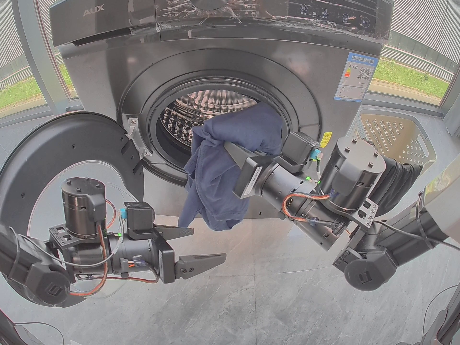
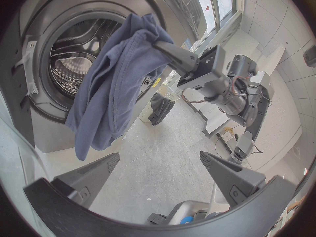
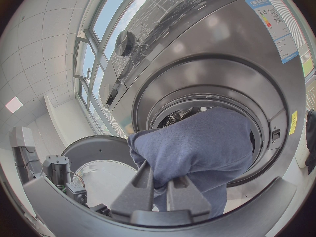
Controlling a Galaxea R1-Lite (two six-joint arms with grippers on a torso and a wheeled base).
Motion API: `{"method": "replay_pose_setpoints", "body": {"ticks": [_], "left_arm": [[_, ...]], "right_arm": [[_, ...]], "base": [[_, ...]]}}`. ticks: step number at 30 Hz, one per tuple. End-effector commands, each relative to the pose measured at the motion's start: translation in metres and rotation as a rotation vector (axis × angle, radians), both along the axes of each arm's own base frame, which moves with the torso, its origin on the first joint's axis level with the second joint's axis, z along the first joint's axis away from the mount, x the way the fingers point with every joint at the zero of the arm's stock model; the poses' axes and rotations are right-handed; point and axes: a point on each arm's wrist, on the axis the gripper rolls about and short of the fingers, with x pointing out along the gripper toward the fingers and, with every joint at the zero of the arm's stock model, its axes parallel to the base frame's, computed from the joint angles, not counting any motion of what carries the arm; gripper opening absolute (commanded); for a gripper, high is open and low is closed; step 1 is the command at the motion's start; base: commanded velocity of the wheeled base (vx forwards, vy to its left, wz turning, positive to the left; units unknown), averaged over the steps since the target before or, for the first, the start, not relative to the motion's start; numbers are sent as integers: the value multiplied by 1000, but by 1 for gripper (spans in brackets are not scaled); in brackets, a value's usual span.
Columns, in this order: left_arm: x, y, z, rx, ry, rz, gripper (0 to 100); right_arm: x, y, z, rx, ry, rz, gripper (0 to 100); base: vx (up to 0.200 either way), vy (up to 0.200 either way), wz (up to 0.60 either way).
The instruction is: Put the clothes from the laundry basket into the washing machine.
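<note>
Grey tiled floor [image 1: 268,288], windowed room. One open washing machine [image 1: 306,73]; at its mouth one blue garment [image 1: 215,178], clamped in right fingers [image 1: 239,155]. Left fingers [image 1: 201,263] wide apart, empty.

Look at that left arm [image 1: 86,255]: matte black all over, a stubby cylindrical motor housing with screws ringing its cap, red and orange cables looping round the wrist, a small cyan plug by the camera block. The right arm [image 1: 306,192] matches, with fat black cylinders, a coiled orange cable, tiny green lights and a white label strip. The jaws are black tapered wedges.
</note>
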Motion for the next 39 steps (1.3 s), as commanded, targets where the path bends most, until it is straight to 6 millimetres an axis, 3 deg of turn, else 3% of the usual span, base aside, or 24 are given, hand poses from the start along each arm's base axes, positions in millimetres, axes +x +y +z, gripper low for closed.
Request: {"method": "replay_pose_setpoints", "body": {"ticks": [1,12,23,39], "left_arm": [[18,-14,-22,17,51,-6,100],[41,-32,-52,28,63,-8,100],[66,-44,-69,18,15,38,100],[84,-53,-50,-65,-43,99,100]], "right_arm": [[-3,2,1,1,-2,8,0],[-3,3,1,0,-5,9,0],[-6,3,2,-1,-8,14,0],[-9,5,2,8,-15,24,0]], "base": [[0,0,0],[0,0,0],[0,0,0],[0,0,0]]}}
